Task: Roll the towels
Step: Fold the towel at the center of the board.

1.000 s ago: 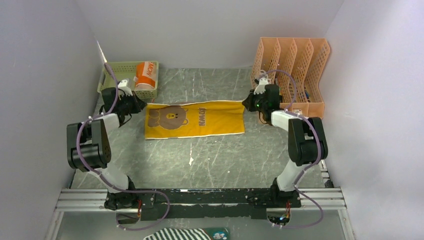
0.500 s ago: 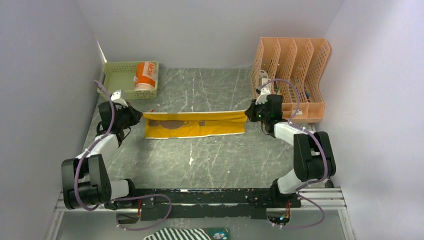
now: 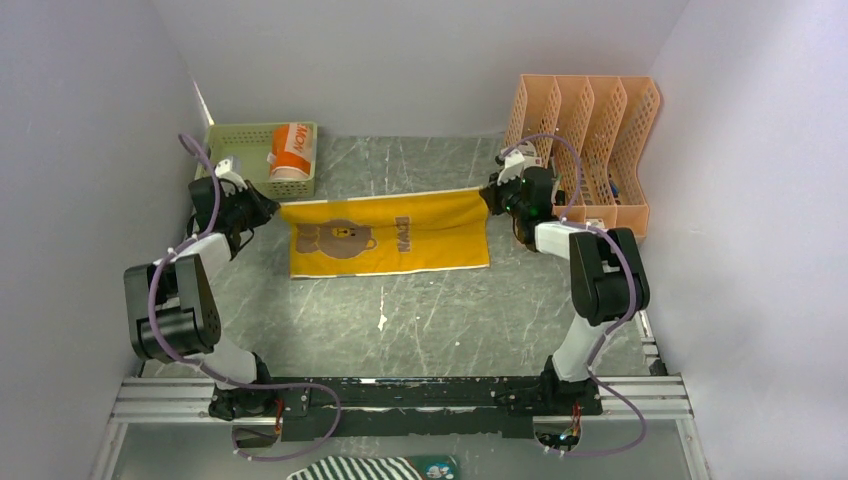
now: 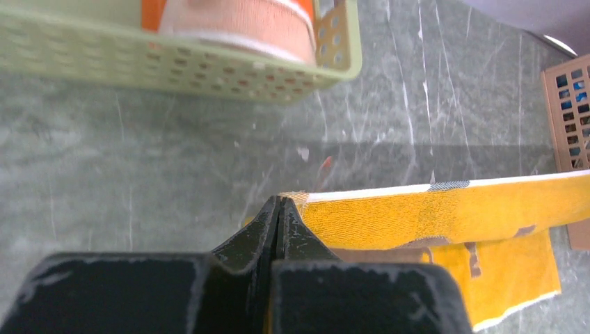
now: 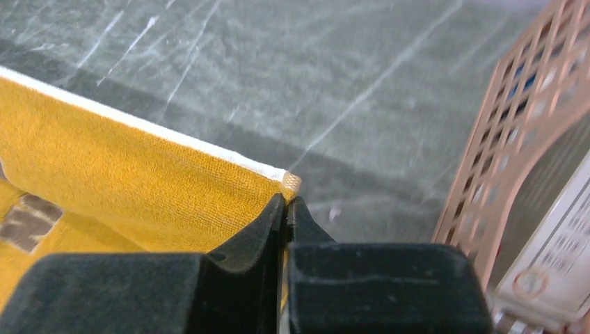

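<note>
The yellow towel [image 3: 385, 235] with a brown bear print is stretched across the middle of the table. Its far edge is lifted and taut while its near edge rests on the table. My left gripper [image 3: 273, 210] is shut on the towel's far left corner [image 4: 296, 198]. My right gripper [image 3: 487, 197] is shut on the far right corner [image 5: 291, 183]. In both wrist views the black fingertips [image 4: 268, 219] [image 5: 275, 216] pinch the cream-edged cloth. The orange towel [image 3: 291, 150] sits rolled in the green basket [image 3: 235, 150].
The green basket [image 4: 174, 66] stands at the far left, just beyond the left gripper. An orange file rack [image 3: 585, 140] stands at the far right, close to the right gripper [image 5: 286, 202]. A black-and-white striped cloth [image 3: 350, 468] lies below the arm bases.
The towel already had its far edge raised a second ago. Both grippers drew its far edge up and toward the near side, then carried it back toward the far side, where it is held raised.
</note>
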